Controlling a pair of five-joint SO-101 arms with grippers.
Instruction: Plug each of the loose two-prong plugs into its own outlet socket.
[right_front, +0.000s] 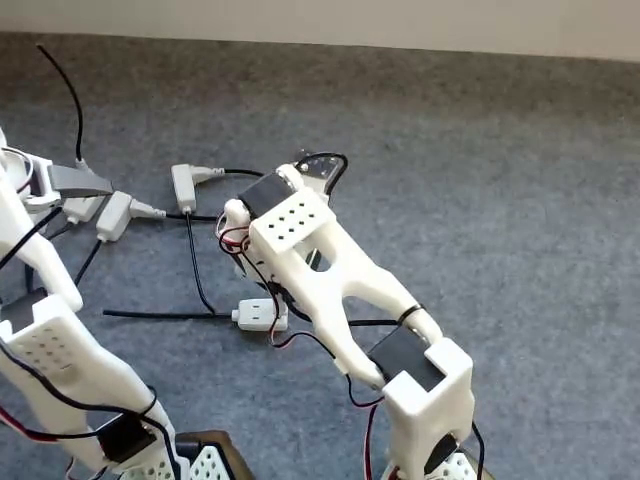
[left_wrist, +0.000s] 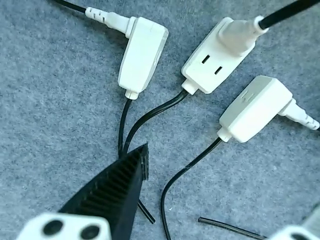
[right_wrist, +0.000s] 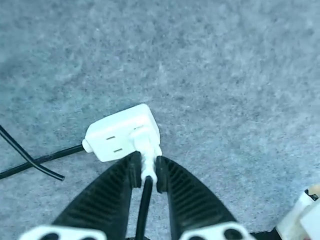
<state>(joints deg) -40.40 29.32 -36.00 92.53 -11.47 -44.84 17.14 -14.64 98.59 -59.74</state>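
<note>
My right gripper (right_wrist: 146, 167) is shut on the ribbed neck of a white two-prong plug (right_wrist: 142, 137). The plug sits in one end of a white outlet socket (right_wrist: 120, 132), whose other pair of slots is bare. In the high view this socket (right_front: 258, 317) lies on the carpet, partly under the right arm (right_front: 300, 240). My left gripper (left_wrist: 225, 190) hangs open above three more white sockets. The middle socket (left_wrist: 210, 60) has a plug (left_wrist: 240, 32) in its end. The two beside it (left_wrist: 142, 52) (left_wrist: 255, 107) appear covered by angled plugs.
Black cords (left_wrist: 150, 117) trail from the sockets across the grey carpet (right_front: 480, 180). One loose cord end (left_wrist: 225, 227) lies near the left gripper. A long cord (right_front: 165, 316) runs leftward from the near socket.
</note>
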